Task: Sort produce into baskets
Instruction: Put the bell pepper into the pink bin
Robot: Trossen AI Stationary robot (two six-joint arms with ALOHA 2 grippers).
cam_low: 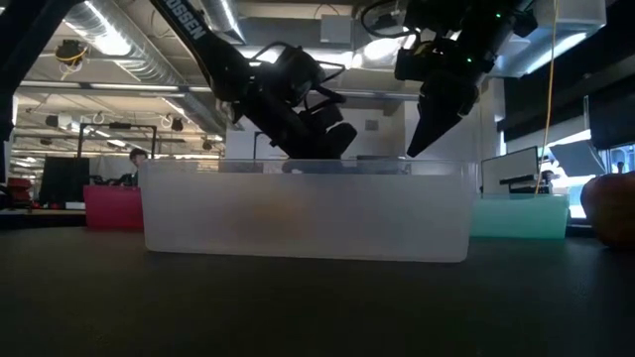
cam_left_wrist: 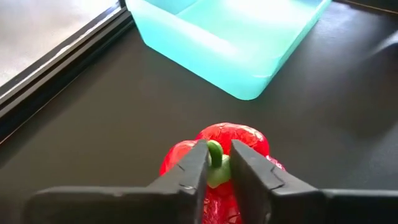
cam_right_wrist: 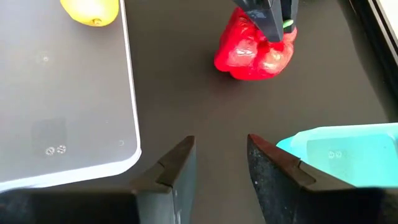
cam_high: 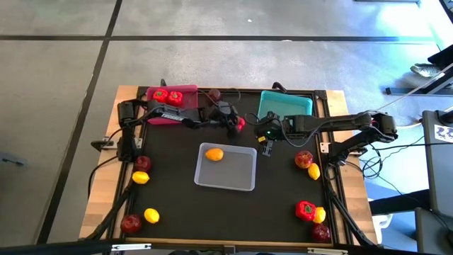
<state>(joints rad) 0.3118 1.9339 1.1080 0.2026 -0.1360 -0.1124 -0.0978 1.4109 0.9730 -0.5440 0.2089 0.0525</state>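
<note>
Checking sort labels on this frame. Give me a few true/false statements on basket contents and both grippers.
1. The left gripper is closed on the green stem of a red pepper. True.
2. The clear basket holds one lemon. True.
3. The teal basket holds two peppers. False: it looks empty; the two peppers lie in the pink basket.
4. The right gripper carries an apple. False: its fingers stand apart with nothing between them, above the black mat beside the teal basket.
</note>
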